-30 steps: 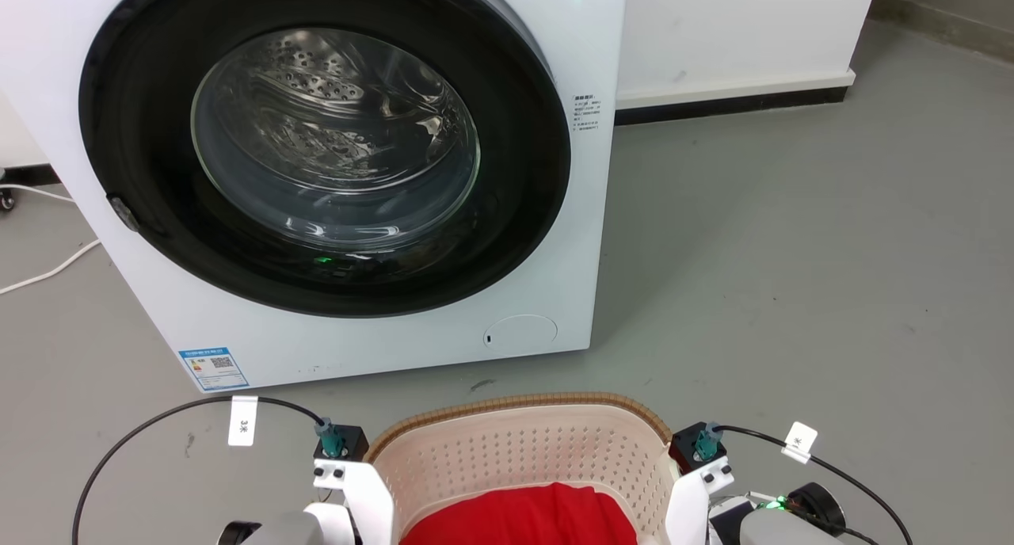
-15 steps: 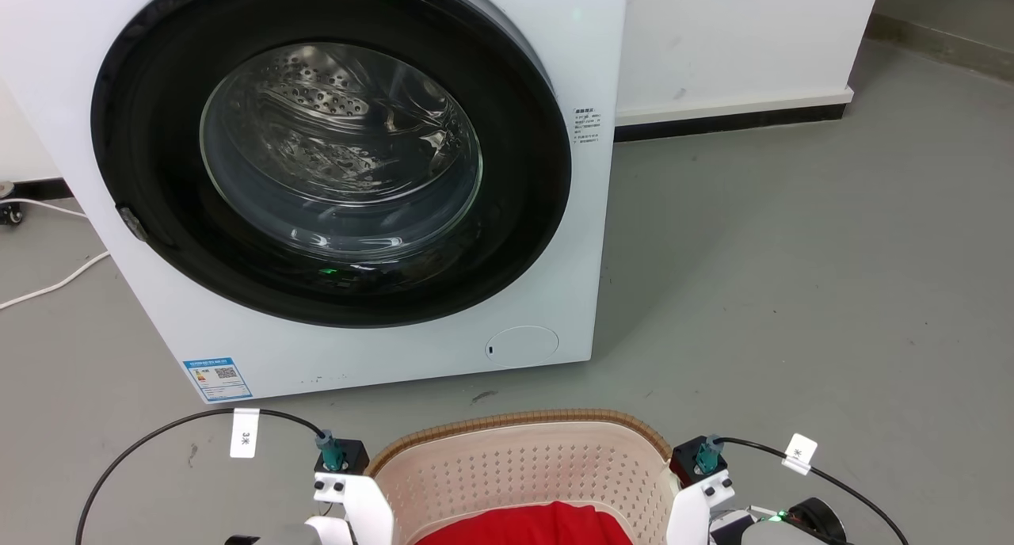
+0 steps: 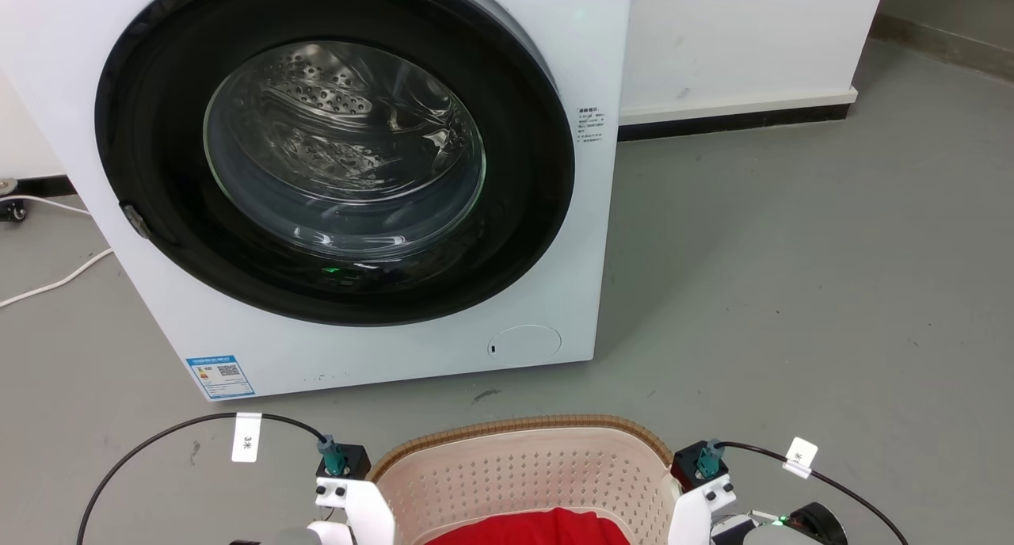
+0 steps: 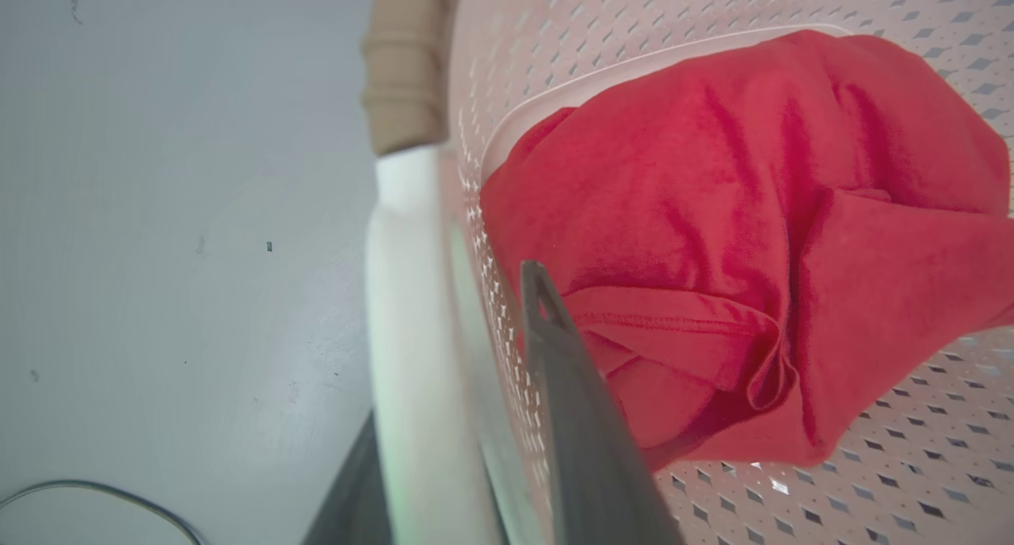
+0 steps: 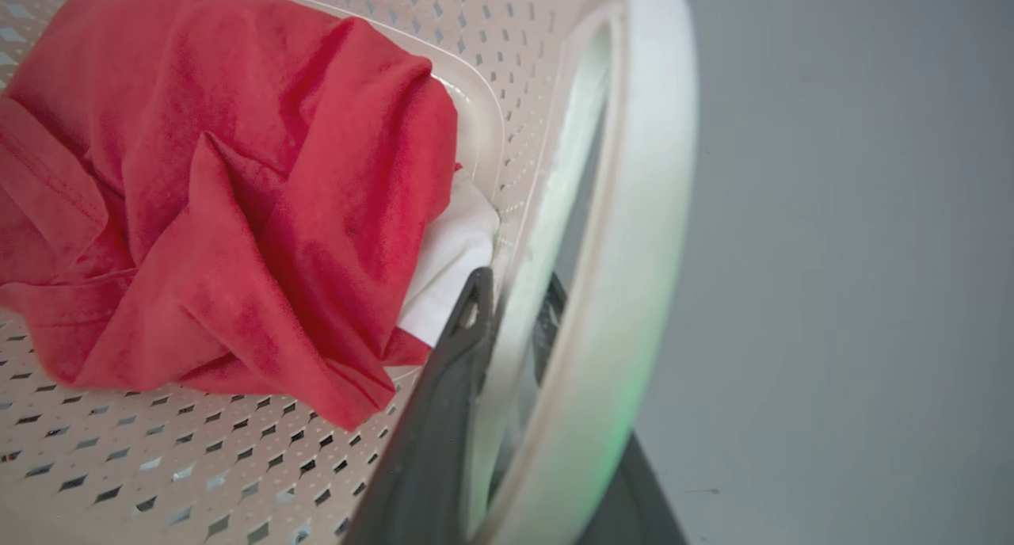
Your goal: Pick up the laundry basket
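On the grey floor [image 3: 792, 291], just before a white washer [image 3: 348, 173], the laundry basket [image 3: 523, 466] holds a red cloth [image 4: 713, 212]. The left gripper [image 4: 451, 355] and right gripper [image 5: 515, 291] each clamp one of its white handles [image 4: 404, 291] between their fingers.

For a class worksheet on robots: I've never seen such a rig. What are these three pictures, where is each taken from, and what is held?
This is a wheeled robot with two arms, each ending in a two-fingered pincer. The wide picture is from its head camera: a grey floor, a white front-loading washing machine, and a beige perforated plastic laundry basket with a brown woven-look rim. The other two are from wrist cameras. The left pincer and the right pincer each clamp a white side handle of the basket, one dark finger inside, one outside. In it lie a crumpled red cloth and some white cloth.
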`<state>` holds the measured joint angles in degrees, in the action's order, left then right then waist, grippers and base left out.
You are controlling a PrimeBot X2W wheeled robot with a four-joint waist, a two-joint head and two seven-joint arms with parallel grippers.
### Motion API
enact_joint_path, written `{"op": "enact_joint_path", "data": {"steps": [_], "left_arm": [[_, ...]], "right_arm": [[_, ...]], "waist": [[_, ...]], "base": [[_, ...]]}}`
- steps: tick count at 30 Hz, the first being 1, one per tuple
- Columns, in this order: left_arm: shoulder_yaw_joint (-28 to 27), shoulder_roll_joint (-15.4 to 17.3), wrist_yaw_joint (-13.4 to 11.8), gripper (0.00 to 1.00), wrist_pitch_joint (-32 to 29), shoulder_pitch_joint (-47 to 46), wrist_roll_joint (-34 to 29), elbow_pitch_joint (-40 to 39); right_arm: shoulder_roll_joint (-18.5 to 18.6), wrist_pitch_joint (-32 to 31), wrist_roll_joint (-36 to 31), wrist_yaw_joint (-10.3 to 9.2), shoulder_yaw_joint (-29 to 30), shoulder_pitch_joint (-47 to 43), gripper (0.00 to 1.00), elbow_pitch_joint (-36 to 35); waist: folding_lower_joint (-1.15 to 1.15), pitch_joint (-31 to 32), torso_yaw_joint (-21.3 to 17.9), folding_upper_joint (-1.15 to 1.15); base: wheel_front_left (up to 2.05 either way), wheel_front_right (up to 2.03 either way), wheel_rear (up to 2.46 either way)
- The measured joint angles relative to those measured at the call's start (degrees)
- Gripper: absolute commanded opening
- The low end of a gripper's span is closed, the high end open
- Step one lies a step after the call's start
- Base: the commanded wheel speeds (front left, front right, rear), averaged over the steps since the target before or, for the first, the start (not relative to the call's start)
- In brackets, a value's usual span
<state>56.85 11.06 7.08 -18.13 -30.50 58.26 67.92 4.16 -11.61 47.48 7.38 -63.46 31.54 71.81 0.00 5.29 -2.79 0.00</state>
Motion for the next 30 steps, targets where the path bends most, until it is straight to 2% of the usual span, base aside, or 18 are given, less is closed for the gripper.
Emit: {"op": "enact_joint_path", "data": {"steps": [30], "left_arm": [[4.7, 0.2, 0.0, 0.00, 1.5, -1.0, 3.6, 0.9]], "right_arm": [[0.1, 1.6, 4.4, 0.00, -5.4, 0.7, 0.00, 0.7]], "waist": [[0.00, -0.2, -0.1, 0.00]], "base": [[0.00, 0.00, 0.00]]}}
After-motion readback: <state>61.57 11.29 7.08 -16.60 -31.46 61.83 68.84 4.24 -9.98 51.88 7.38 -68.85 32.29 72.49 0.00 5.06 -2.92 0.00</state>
